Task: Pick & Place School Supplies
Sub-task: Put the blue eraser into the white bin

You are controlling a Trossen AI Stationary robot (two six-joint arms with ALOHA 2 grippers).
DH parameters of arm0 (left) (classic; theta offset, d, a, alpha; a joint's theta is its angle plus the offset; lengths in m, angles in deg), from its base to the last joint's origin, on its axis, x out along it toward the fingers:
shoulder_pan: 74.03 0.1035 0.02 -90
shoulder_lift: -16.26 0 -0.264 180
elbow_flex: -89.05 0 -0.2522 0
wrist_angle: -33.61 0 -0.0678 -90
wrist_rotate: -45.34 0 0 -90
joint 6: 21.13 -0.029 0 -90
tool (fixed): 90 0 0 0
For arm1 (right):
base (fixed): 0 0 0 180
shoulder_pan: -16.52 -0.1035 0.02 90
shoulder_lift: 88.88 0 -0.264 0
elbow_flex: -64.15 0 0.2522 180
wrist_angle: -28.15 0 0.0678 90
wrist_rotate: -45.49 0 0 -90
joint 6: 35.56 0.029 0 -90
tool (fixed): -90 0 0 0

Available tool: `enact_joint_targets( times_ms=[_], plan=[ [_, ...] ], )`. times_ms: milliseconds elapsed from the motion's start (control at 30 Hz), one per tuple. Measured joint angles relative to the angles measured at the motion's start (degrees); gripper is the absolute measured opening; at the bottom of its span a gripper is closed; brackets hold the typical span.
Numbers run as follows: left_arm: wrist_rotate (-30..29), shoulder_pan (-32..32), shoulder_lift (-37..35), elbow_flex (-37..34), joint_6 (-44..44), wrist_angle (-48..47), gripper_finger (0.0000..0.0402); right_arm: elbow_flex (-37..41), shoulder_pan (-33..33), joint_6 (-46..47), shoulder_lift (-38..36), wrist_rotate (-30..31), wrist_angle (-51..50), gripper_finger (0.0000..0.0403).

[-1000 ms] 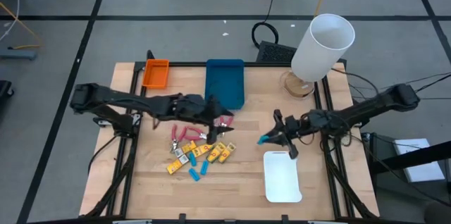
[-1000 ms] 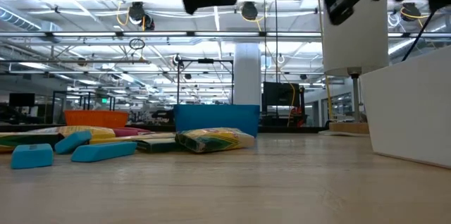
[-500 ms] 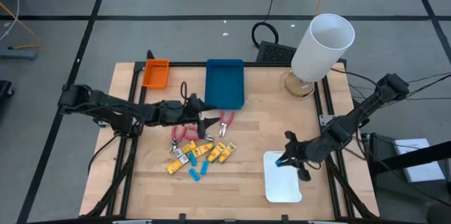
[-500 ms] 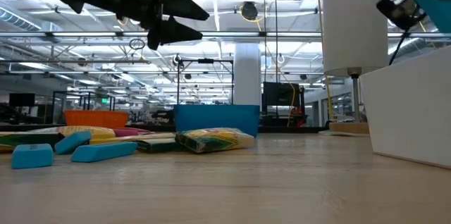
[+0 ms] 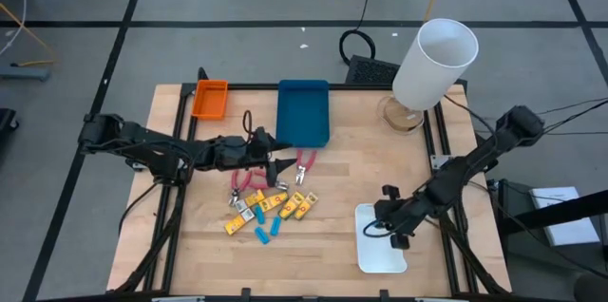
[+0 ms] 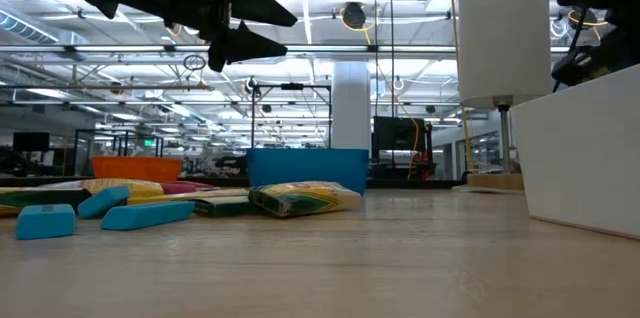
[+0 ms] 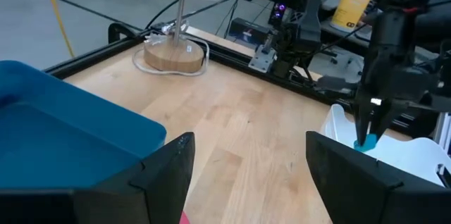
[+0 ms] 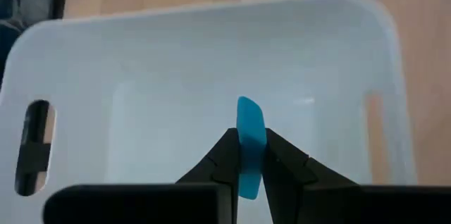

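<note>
From above, the left gripper (image 5: 283, 163) hangs over the pile of school supplies (image 5: 266, 204) in the middle of the table (image 5: 342, 183), its fingers spread apart and empty. The right gripper (image 5: 384, 229) is over the white tray (image 5: 383, 251).

From table height, light-blue blocks (image 6: 100, 211) and a yellow pack (image 6: 305, 198) lie on the wood in front of the blue tray (image 6: 307, 167).

The left wrist view shows the far gripper pinching a blue block (image 7: 368, 141) above the white tray.

The right wrist view shows the two fingers (image 8: 282, 162) squeezing that blue block just over the tray's floor
</note>
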Motion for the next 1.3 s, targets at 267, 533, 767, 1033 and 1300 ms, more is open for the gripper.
enact_joint_targets(
  times_ms=[267, 533, 767, 1033, 1300],
  plan=[
    [0.0, 0.0, 0.0, 0.0, 0.3, 0.0, 0.0276, 0.0, 0.0, 0.3, 2.7, -0.1, -0.1, 0.0035],
    [0.0, 0.0, 0.0, 0.0, 0.4, -0.1, 0.0276, 0.0, 0.0, 0.4, 2.8, -0.1, -0.1, 0.0040],
    [0.1, 0.0, 0.0, 0.0, 0.3, -0.1, 0.0276, 0.0, 0.0, 0.4, 2.8, -0.1, -0.1, 0.0056],
    [0.1, 0.0, 0.0, 0.0, 0.3, -0.6, 0.0276, 0.0, 0.0, 0.4, 2.8, -0.1, -0.1, 0.0080],
    [0.1, 0.0, 0.0, 0.0, 0.2, -0.6, 0.0276, 0.0, 0.1, 0.4, 2.7, -0.1, -0.1, 0.0108]
  ],
)
